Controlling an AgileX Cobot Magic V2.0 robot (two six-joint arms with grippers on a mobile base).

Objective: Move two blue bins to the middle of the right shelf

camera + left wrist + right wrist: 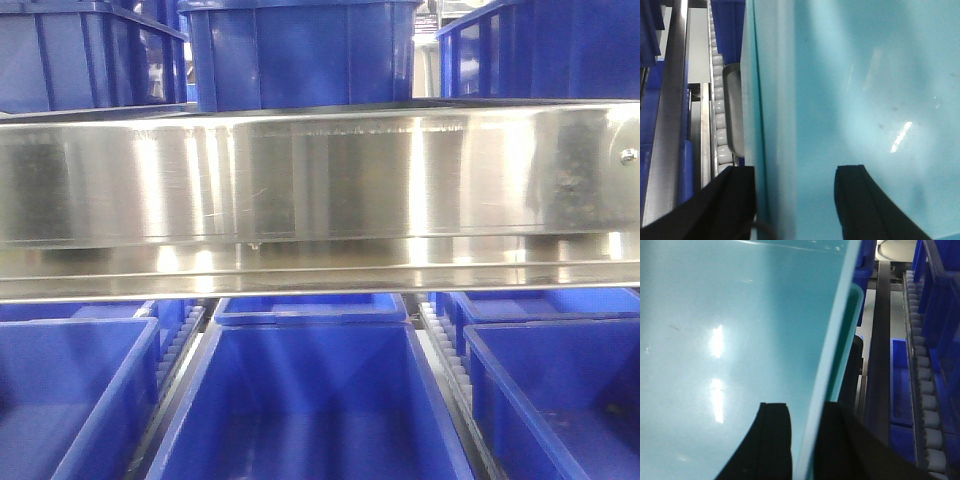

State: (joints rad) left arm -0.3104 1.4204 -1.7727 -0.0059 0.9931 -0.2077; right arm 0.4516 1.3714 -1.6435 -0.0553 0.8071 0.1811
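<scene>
The right shelf middle shows as a broad shiny steel rail (320,180) across the front view, with a screw head (627,156) near its right end. Blue bins (300,50) stand on the tier above the rail. Both wrist views are filled by a bin's inside, which looks pale teal (865,90) (730,315). My left gripper (795,172) is open and straddles that bin's wall, with a gap on the inner side. My right gripper (807,410) is shut on the opposite wall of the bin. Neither gripper appears in the front view.
Below the rail sit three more blue bins (310,400) (70,400) (560,390), close together. Roller tracks (720,100) (922,370) and steel side rails (670,125) run just outside the bin's walls. Other blue bins (940,305) crowd the right.
</scene>
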